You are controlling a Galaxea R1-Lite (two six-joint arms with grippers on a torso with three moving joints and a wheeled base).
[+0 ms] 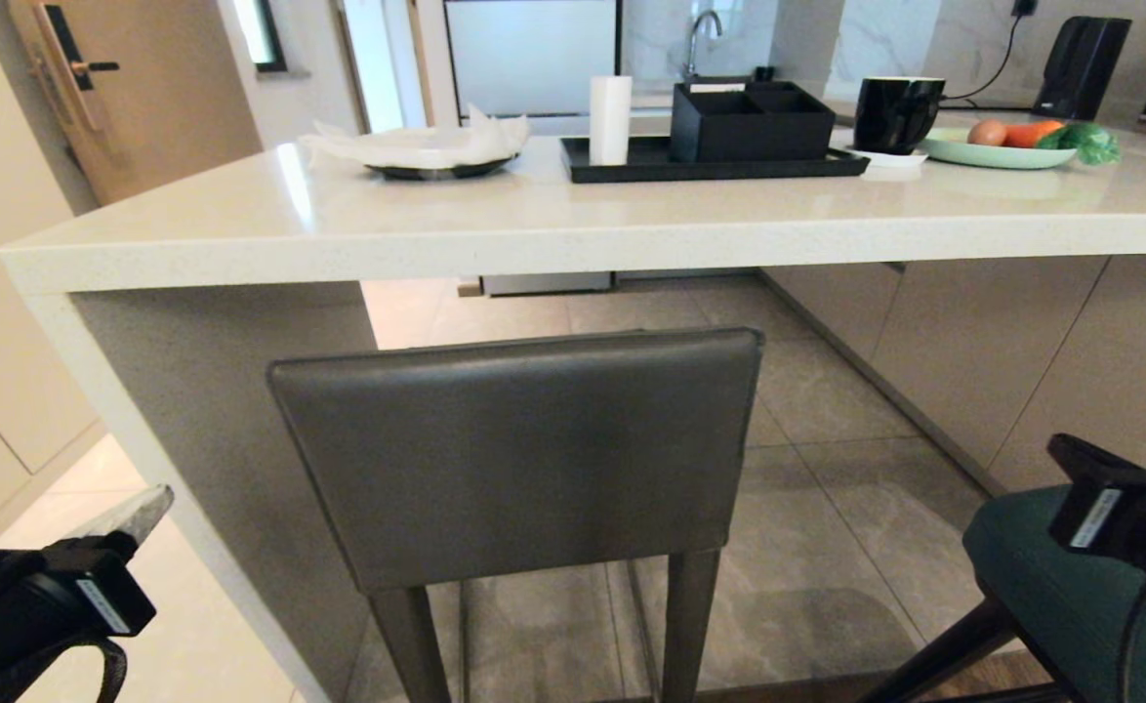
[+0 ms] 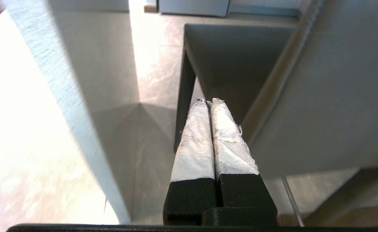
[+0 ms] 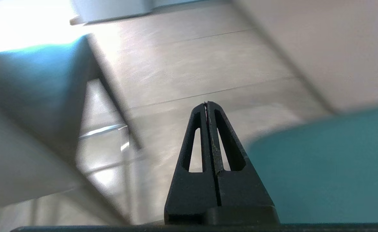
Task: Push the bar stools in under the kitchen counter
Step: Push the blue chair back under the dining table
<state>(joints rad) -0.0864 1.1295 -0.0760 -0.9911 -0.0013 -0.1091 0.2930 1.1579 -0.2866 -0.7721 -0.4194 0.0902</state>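
Below glossy off-white stone countertop point(image 1: 553, 225): dark grey leather stool with rectangular low back point(image 1: 519, 454), centred, back's long axis parallel to counter edge. Left gripper point(image 2: 210, 101) clenched empty, nearer, beside stool's left side. Right gripper point(image 3: 206, 103) clenched empty, over teal stool point(image 1: 1071, 605).

Bright daylight from the far left, head view sharp, right wrist view smeared.

I see glare on the counter point(image 1: 573, 210) top near its left corner, and the floor point(image 1: 827, 410) beneath sits in softer shade, with a dim reflection of the grey stool point(image 1: 519, 449) on the tiles. My left wrist view is blown out white along one side, and the counter's side panel point(image 2: 89, 80) throws a hard-edged shadow across the floor. My right wrist view is motion-blurred: the teal stool point(image 3: 330, 167) and floor lines are streaked, one corner overexposed, only the black fingers point(image 3: 197, 141) crisp. Head view bends slightly at its edges.
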